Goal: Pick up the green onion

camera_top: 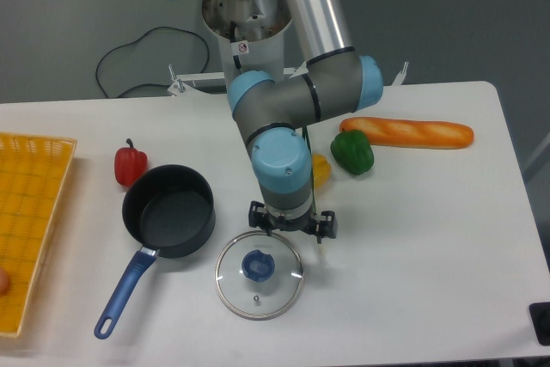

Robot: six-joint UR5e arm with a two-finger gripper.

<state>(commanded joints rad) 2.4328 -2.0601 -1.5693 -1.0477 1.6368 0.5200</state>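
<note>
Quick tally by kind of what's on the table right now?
Peppers: 3 (red, yellow, green)
Green onion: 1, mostly hidden by the arm
Baguette: 1
Saucepan: 1
Glass lid: 1
Yellow basket: 1
Total: 8

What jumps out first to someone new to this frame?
The big grey and blue arm dominates the centre, its pincer low over the table just above the glass lid. The green onion is almost wholly hidden behind the wrist. Around it sit a dark saucepan, a red pepper and a baguette.
</note>
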